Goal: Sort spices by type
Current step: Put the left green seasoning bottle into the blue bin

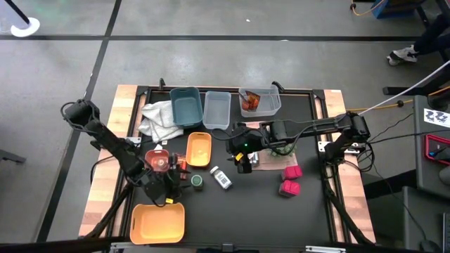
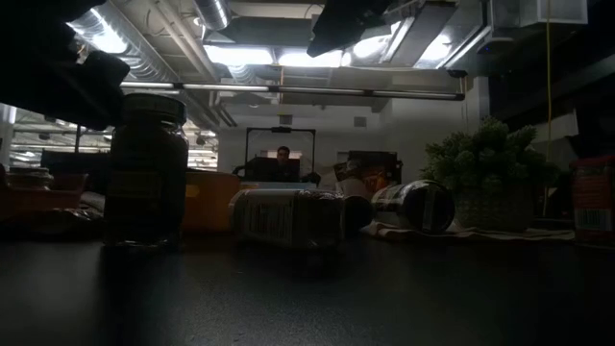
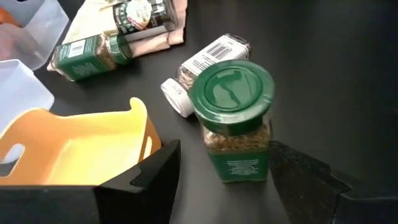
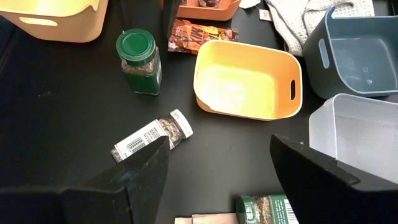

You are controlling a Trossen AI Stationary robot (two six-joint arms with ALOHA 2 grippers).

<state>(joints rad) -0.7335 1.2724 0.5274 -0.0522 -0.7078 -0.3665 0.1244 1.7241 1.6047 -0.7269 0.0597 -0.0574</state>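
Spices scattered on black tabletop (image 1: 309, 204): upright green-lidded glass jar (image 3: 235, 121) just beyond spread fingertips of left gripper (image 1: 171, 190), not clamped; white-capped labelled bottle (image 3: 205, 70) lying on its side just behind it. Small yellow plastic bin (image 4: 249, 79) just beside the jar. Right gripper (image 1: 242, 160) hovers, fingers parted, holding nothing, over the bottle area. Another green-labelled jar (image 3: 90, 56) lies beside a beige cloth (image 3: 158, 38). Two magenta boxes (image 1: 290, 180) sit close together toward the right arm's side.

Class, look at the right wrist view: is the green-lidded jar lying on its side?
No. The green-lidded jar stands upright on the table, lid on top.
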